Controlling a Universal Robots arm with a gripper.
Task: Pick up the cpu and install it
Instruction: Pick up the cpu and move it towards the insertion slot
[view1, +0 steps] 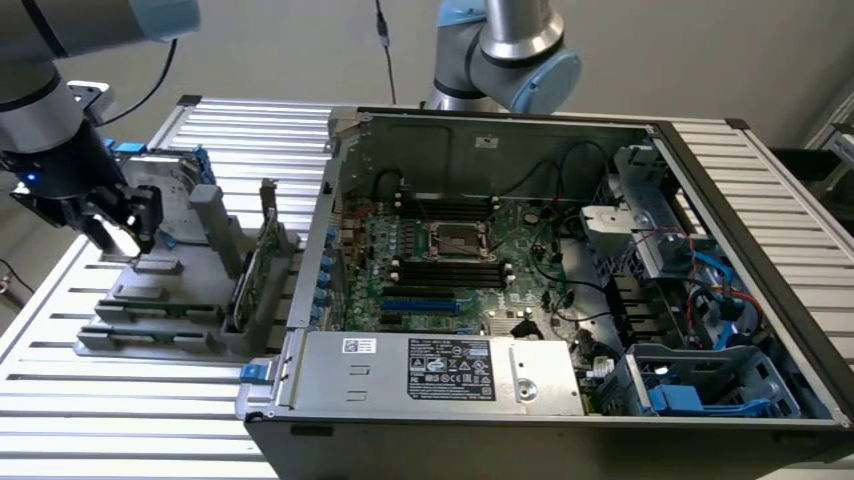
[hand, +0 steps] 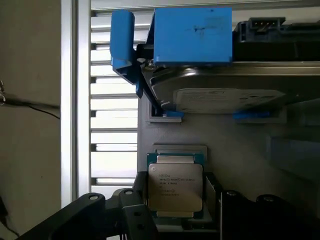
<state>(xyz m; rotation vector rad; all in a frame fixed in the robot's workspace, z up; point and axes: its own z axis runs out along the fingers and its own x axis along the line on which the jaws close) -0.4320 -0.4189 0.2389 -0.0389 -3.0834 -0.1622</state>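
Claw (view1: 130, 225) down over tray (view1: 144, 338), exterior view's left of case (view1: 507, 140). Cpu (hand: 175, 187) centred in it, lifted above tray. Clamped or loose: clamped.

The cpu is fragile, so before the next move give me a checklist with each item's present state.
1. The gripper closed on the cpu at two opposite edges: ok.
2. The cpu level in the grip: ok.
3. The hard drive apart from the cpu: ok.
4. The computer case open, side panel off: ok.
5. The socket uncovered: ok.
6. The socket's pins undamaged: cannot tell.
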